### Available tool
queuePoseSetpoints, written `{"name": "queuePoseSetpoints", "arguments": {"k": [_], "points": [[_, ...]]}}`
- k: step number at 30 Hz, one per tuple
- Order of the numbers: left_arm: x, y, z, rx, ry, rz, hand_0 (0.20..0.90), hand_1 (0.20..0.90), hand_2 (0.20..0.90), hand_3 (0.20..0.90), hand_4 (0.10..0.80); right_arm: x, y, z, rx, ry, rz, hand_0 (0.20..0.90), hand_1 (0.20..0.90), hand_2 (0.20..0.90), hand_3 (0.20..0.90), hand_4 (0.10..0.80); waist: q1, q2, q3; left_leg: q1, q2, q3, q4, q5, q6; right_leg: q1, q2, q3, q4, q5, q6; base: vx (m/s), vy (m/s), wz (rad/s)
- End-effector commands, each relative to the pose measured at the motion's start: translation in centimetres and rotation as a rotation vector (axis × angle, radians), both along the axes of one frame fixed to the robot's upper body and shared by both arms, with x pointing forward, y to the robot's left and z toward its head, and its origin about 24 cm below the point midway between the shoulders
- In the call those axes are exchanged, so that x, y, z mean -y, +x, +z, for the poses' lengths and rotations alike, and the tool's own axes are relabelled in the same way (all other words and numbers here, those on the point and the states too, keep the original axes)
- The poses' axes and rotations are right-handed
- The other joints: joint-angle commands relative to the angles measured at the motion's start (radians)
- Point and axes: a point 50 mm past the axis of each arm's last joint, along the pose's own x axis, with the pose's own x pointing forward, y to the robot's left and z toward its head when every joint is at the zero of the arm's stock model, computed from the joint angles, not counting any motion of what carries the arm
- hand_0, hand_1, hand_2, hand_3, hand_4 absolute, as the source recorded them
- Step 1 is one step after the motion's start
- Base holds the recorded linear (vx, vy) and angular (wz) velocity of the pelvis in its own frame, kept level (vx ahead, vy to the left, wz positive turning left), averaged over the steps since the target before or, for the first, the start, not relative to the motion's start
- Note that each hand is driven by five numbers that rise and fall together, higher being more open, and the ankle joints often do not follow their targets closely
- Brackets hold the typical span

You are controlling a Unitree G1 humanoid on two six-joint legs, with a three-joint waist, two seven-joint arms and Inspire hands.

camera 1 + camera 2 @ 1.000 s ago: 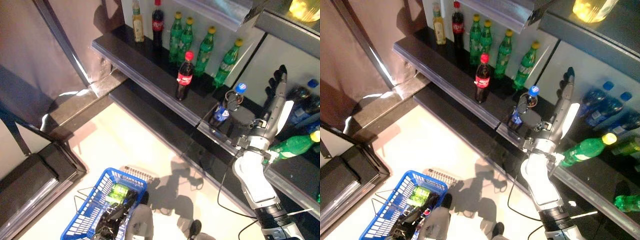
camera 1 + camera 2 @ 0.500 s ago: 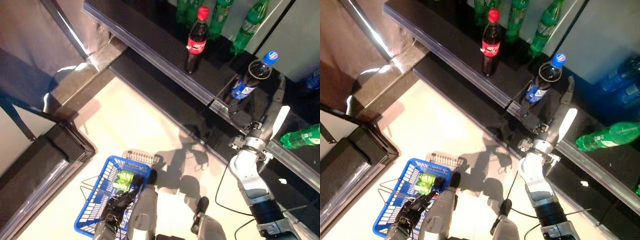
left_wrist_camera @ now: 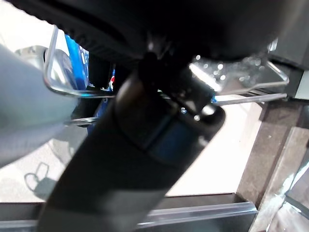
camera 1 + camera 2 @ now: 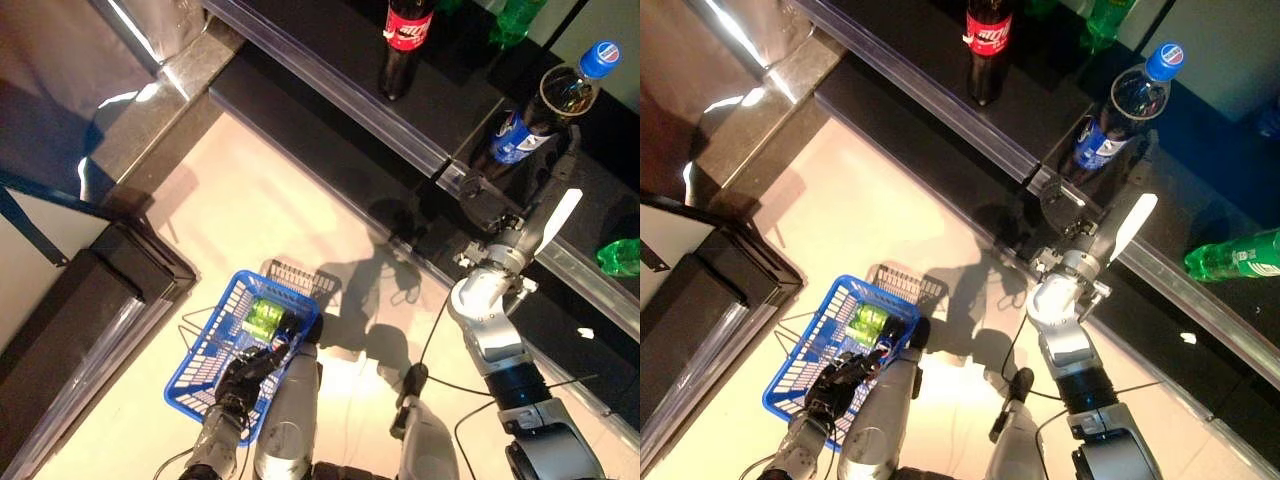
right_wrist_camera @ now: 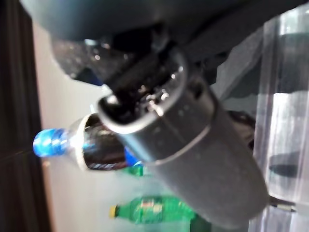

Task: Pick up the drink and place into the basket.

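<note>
A dark bottle with a blue cap (image 4: 535, 118) stands on the lower black shelf (image 4: 330, 95). My right hand (image 4: 545, 222) is open with straight fingers, just right of this bottle and close to it, holding nothing. The bottle also shows past the hand in the right wrist view (image 5: 91, 147). My left hand (image 4: 243, 377) is shut on the thin wire handles (image 3: 251, 82) of the blue basket (image 4: 212, 345), which hangs low at the left. A green drink (image 4: 265, 316) lies inside the basket.
A red-capped cola bottle (image 4: 402, 40) stands further left on the shelf. A green bottle (image 4: 620, 255) stands upright at the right, beyond a clear shelf rail (image 4: 590, 285). A dark low platform (image 4: 90, 330) stands left of the basket.
The camera has tilted down, so the whole picture has shifted. My right hand stays straight beside the blue-capped bottle and now reaches less high against it. The basket still hangs from my left hand.
</note>
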Motion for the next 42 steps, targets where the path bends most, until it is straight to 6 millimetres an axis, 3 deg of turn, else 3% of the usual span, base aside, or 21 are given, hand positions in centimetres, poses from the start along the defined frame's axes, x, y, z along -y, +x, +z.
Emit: {"name": "queuePoseSetpoints", "arguments": {"k": [1,12,19,26,29,30,32,42], "points": [[-0.5,0.4,2.3,0.212,0.034,-0.051,0.300,0.300,0.300,0.200,0.100,1.2,-0.5,7.0,0.308,0.026,-0.012,0.900,0.900,0.900,0.900,0.800,-0.010,0.014,-0.015,-0.097,-0.012,-0.075,0.013,0.055,-0.013,0.031,-0.037,0.012,0.102,-0.038,-0.051,0.000,0.000,0.00],[-0.3,1.8,3.3,0.235,0.039,-0.065,0.300,0.300,0.300,0.200,0.100,2.7,0.4,10.7,0.385,0.080,-0.032,0.900,0.900,0.900,0.900,0.800,0.000,0.018,-0.015,-0.145,-0.017,-0.071,0.019,0.058,0.002,-0.051,-0.033,0.017,0.121,-0.027,-0.060,-0.001,0.000,-0.04],[-0.7,2.1,3.6,0.237,0.042,-0.061,0.300,0.300,0.300,0.200,0.100,2.5,0.7,13.2,0.420,0.038,0.005,0.900,0.900,0.900,0.900,0.800,0.010,0.019,-0.015,-0.155,-0.023,-0.072,0.013,0.061,0.011,-0.091,-0.028,0.014,0.137,-0.024,-0.064,0.000,0.000,0.00],[-0.7,2.7,4.0,0.250,0.039,-0.062,0.300,0.300,0.300,0.200,0.100,3.2,0.9,14.1,0.435,0.069,-0.020,0.900,0.900,0.900,0.900,0.800,0.010,0.016,-0.015,-0.158,-0.026,-0.066,0.013,0.059,0.018,-0.112,-0.026,0.014,0.147,-0.021,-0.064,0.000,0.000,0.00],[-0.8,2.8,4.2,0.257,0.041,-0.068,0.300,0.300,0.300,0.200,0.100,3.7,1.0,14.7,0.447,0.086,-0.018,0.721,0.721,0.721,0.691,0.591,0.014,0.015,-0.015,-0.161,-0.025,-0.064,0.013,0.058,0.022,-0.123,-0.025,0.010,0.152,-0.018,-0.064,0.000,0.000,0.00],[-0.8,2.9,4.2,0.257,0.042,-0.068,0.300,0.300,0.300,0.200,0.100,3.8,1.1,14.8,0.449,0.087,-0.017,0.721,0.721,0.721,0.691,0.591,0.014,0.015,-0.015,-0.161,-0.025,-0.063,0.013,0.058,0.022,-0.124,-0.025,0.010,0.154,-0.018,-0.064,0.000,0.000,0.00],[-1.1,3.0,4.4,0.254,0.047,-0.070,0.300,0.300,0.300,0.200,0.100,4.3,1.1,15.4,0.460,0.085,-0.015,0.300,0.300,0.300,0.200,0.100,0.016,0.013,-0.015,-0.162,-0.025,-0.062,0.014,0.057,0.024,-0.134,-0.024,0.008,0.161,-0.017,-0.066,0.000,0.000,0.00],[-1.8,3.2,4.7,0.267,0.053,-0.068,0.300,0.300,0.300,0.200,0.100,5.5,0.9,16.4,0.484,0.101,-0.035,0.300,0.300,0.300,0.200,0.100,0.017,0.002,-0.015,-0.155,-0.027,-0.058,0.015,0.051,0.033,-0.154,-0.015,0.003,0.185,-0.019,-0.068,0.000,0.000,0.00]]}}
